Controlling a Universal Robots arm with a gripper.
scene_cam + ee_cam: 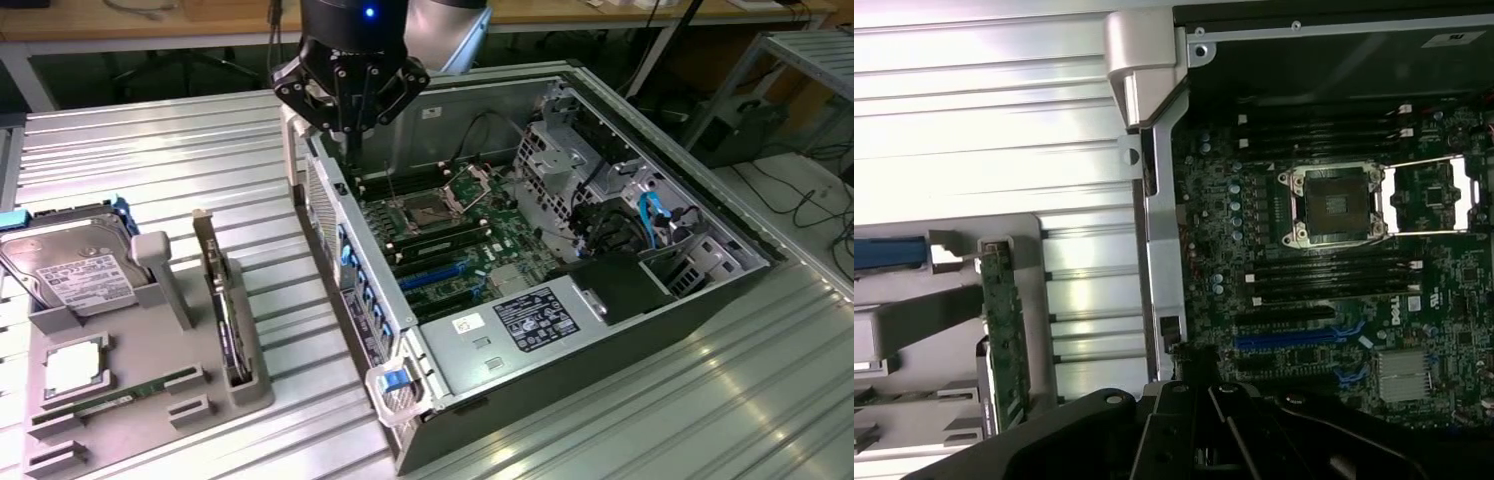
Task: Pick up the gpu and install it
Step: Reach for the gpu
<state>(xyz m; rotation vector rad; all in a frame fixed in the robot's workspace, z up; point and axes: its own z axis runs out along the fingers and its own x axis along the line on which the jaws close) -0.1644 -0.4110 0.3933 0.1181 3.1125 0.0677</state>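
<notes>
Workshop setting, benches and cables along the back, a ribbed metal table (174, 150) underneath everything. In the upper centre of the exterior view, black fingers (352, 118) pressed together, gripping nothing, pointing down over the upper left edge of the open computer case (467, 105). Just below and toward the exterior view's right, inside the case, the green motherboard (461, 245): bare processor socket (430, 210) with its metal frame flipped open, dark memory slots on either side, blue expansion slots (424, 280) lower in the frame. Farther out, in the lower left of the exterior view, a grey holder (200, 400) lying on the table beside the case. In its slot nearest the case, the gpu (230, 330) standing on edge, untouched, well apart from the fingers. Toward the frame's left edge on the same holder, a silver hard drive (74, 265), a processor chip (74, 365) and a narrow memory stick (120, 397).
</notes>
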